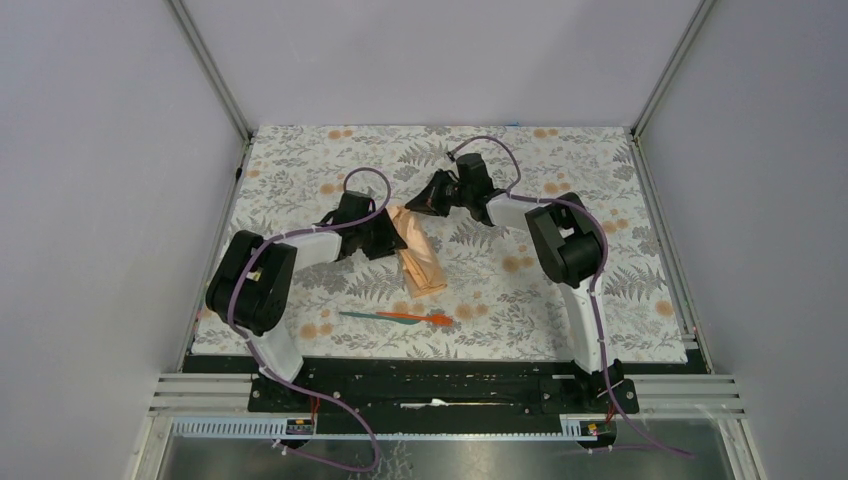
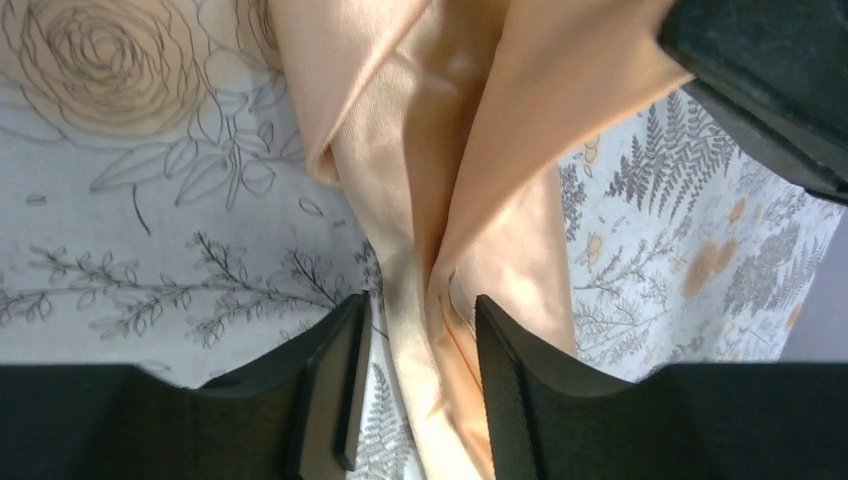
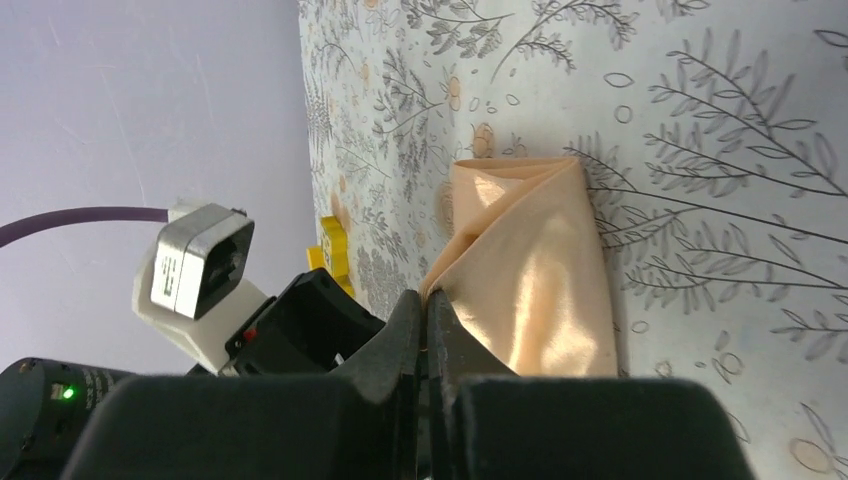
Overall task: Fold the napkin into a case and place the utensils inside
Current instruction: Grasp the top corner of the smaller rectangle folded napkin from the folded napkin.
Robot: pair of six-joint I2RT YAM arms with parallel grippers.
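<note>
So your right gripper [image 3: 425, 298] pinches the napkin [image 1: 422, 262] at its upper end, left gripper [image 2: 420, 310] spread around it; utensils [image 1: 395, 317] lie crosswise lower in frame, nearer your left.

Far end of the napkin [image 1: 420, 258] is boxed in by left claw [image 1: 391, 238] and right claw [image 1: 420, 203]. Open desk [image 1: 620, 290] to its right and around the utensils [image 1: 395, 317].

The surface [image 1: 600, 180], clad in grey floral print, carries the folded peach napkin [image 1: 420, 262]. Just nearside of the napkin lie the teal and orange utensils [image 1: 400, 317].
</note>
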